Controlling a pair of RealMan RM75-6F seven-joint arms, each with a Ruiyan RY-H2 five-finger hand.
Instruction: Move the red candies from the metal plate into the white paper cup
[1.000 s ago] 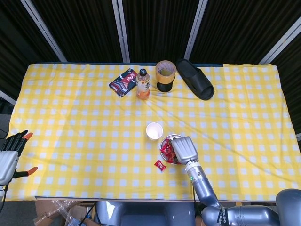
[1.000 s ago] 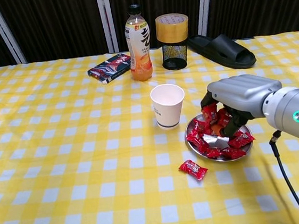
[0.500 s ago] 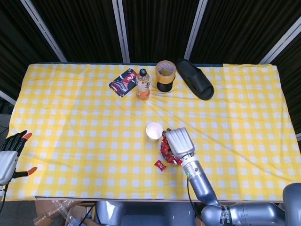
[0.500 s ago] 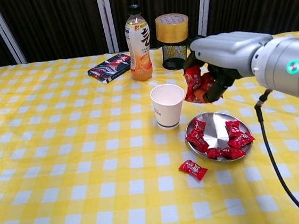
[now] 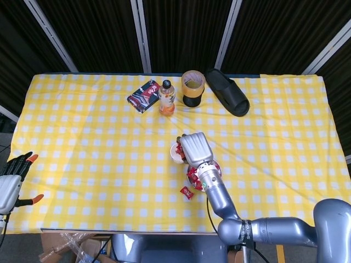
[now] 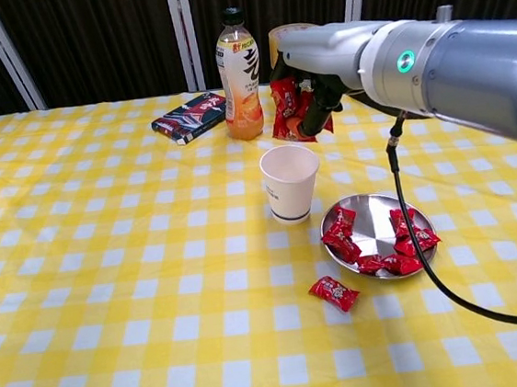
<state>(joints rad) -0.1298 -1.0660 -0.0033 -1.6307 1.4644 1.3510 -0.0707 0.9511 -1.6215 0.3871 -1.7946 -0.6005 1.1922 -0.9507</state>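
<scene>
In the chest view the right hand point(image 6: 319, 67) sits in the upper middle of the frame, above the white paper cup point(image 6: 291, 182), with its fingers curled around a bunch of red candies point(image 6: 289, 113) that hang below the palm; how many it grips cannot be told, since the fingers cover the tops of the wrappers. The hand also blocks most of the tape roll point(image 6: 276, 36) behind it, and the arm hides most of the black slipper in this view. In the head view the same hand point(image 5: 195, 149) lies over the cup point(image 5: 176, 153) at frame centre, so only the cup's left part shows, with some of its inside. The metal plate point(image 6: 373, 228), right of the cup, carries more red candies along its left and lower edges; from the head camera the forearm covers most of it. One stray candy point(image 6: 334, 292) lies on the yellow checked tablecloth point(image 6: 109, 265) just below the plate. The left hand point(image 5: 12, 181) sits at the far left edge of the head view, partly cut off, with dark fingers spread apart and holding nothing. A bottle point(image 6: 239, 75) and a small packet point(image 6: 189, 118) stand toward the top.
</scene>
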